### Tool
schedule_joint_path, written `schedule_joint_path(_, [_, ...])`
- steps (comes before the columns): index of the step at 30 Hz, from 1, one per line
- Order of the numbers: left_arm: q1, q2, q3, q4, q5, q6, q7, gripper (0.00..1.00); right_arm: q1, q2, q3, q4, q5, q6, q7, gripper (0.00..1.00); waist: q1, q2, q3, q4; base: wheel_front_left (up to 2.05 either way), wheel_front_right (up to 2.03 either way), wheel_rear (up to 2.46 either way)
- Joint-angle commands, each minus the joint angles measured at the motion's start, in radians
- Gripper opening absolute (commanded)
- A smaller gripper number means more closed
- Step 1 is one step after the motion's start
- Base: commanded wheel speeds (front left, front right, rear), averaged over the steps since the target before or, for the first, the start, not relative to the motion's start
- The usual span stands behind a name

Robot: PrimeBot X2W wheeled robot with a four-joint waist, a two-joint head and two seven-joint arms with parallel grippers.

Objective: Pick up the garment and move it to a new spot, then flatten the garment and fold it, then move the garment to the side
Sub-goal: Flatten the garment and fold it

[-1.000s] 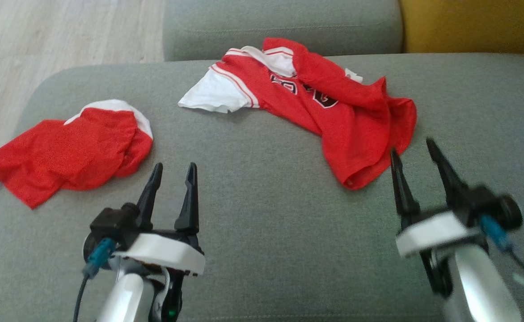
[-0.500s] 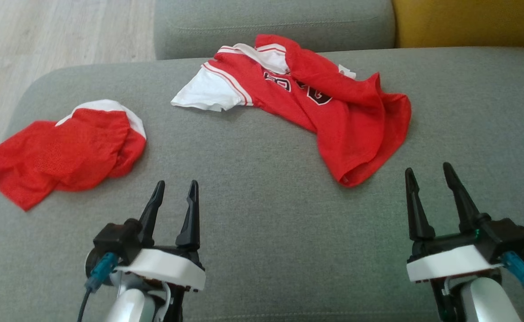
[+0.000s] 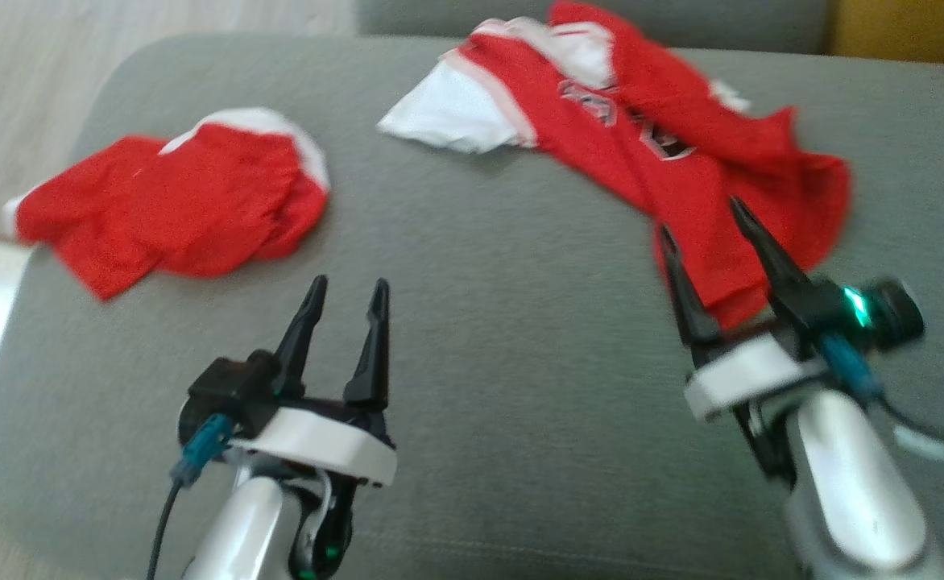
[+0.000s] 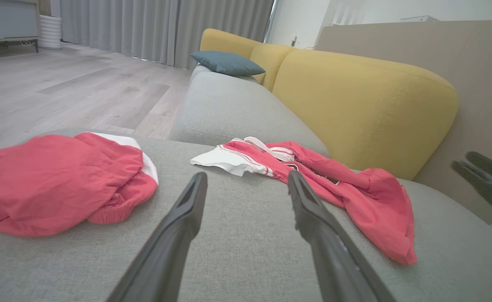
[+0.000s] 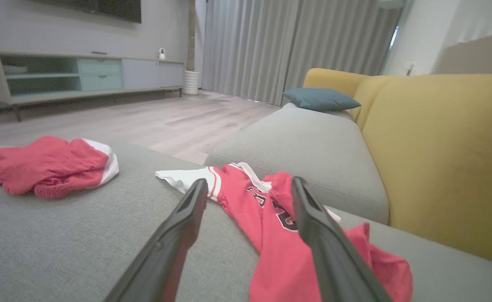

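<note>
The right gripper (image 3: 701,217) was open, with its two fingers spread apart. It held nothing. Its fingers pointed at the near end of the jersey (image 3: 705,137), and the red cloth lay just under and between them. I could not tell if the fingers touched the cloth. The left gripper (image 3: 351,283) was open too and held nothing. It hung over the bare grey sofa (image 3: 504,322), apart from both bits of clothing.

The jersey was red with white sleeves and dark numbers. It lay crumpled on the sofa seat, on the right side, near the back. Red shorts (image 3: 174,197) with a white edge lay in a heap on the left side of the seat, well apart from the jersey. Behind the seat stood a yellow back (image 4: 355,105). A blue pillow (image 4: 227,63) sat far down the sofa. A wood floor (image 4: 82,92) lay beside it.
</note>
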Motion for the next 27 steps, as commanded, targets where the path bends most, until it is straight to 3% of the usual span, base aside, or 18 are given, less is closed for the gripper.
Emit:
schedule_joint_path(1, [-0.052,0.007,0.015,-0.039,-0.011,0.007,-0.005,1.00,-0.079,-0.031,0.047,0.003,-0.009,0.003,0.020,1.00,0.0000,-0.0001,0.059,0.072,0.00,0.00,0.00])
schedule_joint_path(8, [-0.099,0.007,-0.055,-0.054,-0.067,0.023,-0.005,1.00,-0.327,-0.193,0.181,0.249,0.023,0.003,0.110,1.00,0.0000,-0.0001,0.138,0.219,0.00,0.00,0.00])
schedule_joint_path(14, [-0.117,0.007,-0.096,-0.065,-0.105,0.041,-0.005,1.00,-0.497,-0.288,0.327,0.431,0.108,0.003,0.142,1.00,0.0000,-0.0001,0.189,0.319,0.00,0.00,0.00])
schedule_joint_path(21, [-0.126,0.007,-0.120,-0.077,-0.134,0.053,-0.005,1.00,-0.641,-0.348,0.466,0.599,0.166,0.003,0.148,1.00,0.0000,-0.0001,0.233,0.386,0.00,0.00,0.00])
schedule_joint_path(27, [-0.135,0.007,-0.136,-0.088,-0.153,0.061,-0.005,1.00,-0.723,-0.368,0.527,0.699,0.185,0.003,0.137,1.00,0.0000,-0.0001,0.265,0.421,0.00,0.00,0.00])
